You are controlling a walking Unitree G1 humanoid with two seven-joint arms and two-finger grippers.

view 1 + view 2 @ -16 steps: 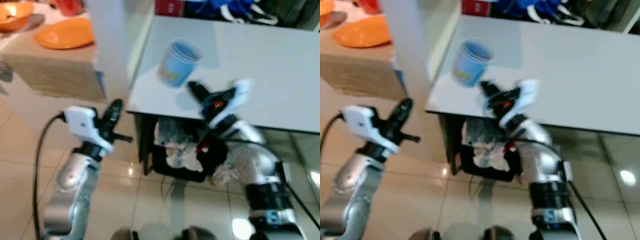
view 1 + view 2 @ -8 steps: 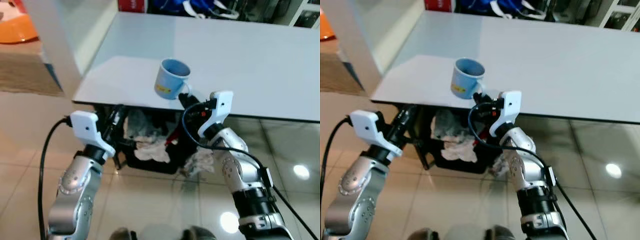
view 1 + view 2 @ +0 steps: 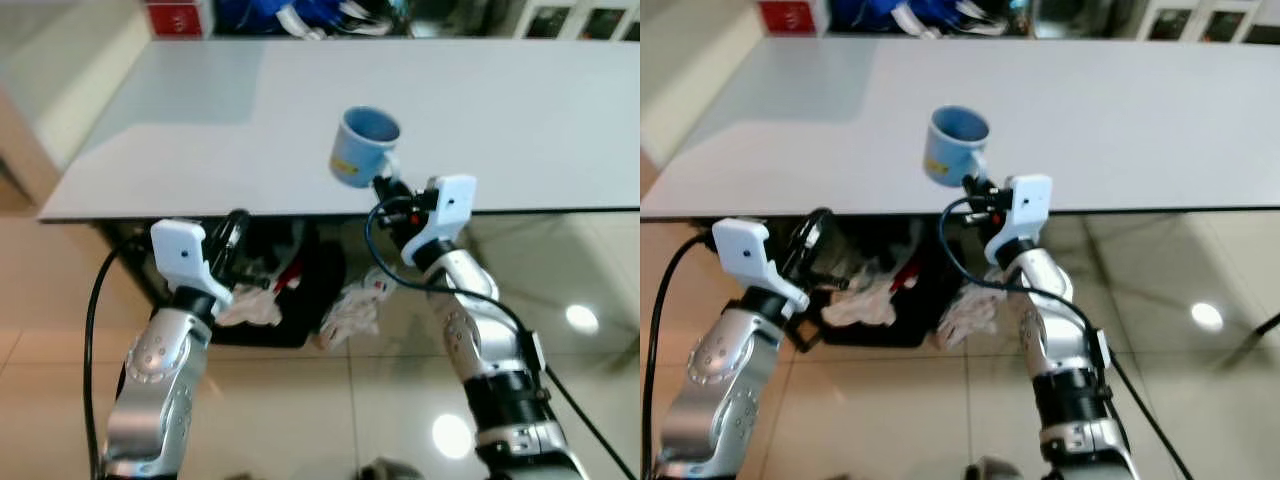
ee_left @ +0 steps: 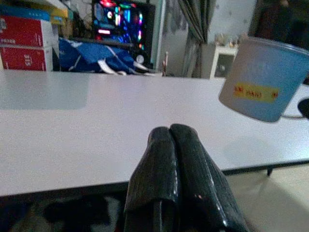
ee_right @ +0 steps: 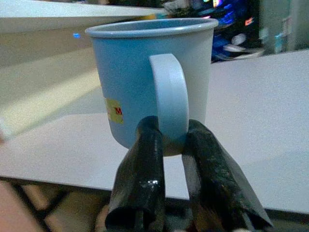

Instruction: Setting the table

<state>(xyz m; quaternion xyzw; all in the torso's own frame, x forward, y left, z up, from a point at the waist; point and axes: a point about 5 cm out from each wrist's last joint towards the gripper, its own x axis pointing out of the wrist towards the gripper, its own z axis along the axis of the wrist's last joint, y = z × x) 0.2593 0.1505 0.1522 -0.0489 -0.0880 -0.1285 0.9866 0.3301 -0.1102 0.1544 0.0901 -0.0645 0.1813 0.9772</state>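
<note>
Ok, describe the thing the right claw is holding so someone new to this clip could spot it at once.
Find the long white table that spans the room ahead of the robot. Over its near edge, the right claw grips a light blue mug by its handle, tilted. A small yellow label with red lettering on its side marks it out on the otherwise bare near tabletop.

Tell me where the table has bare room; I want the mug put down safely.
The white table is bare across its middle and right, beyond the blue mug held in the right gripper. Only the far edge is crowded, with clutter.
</note>
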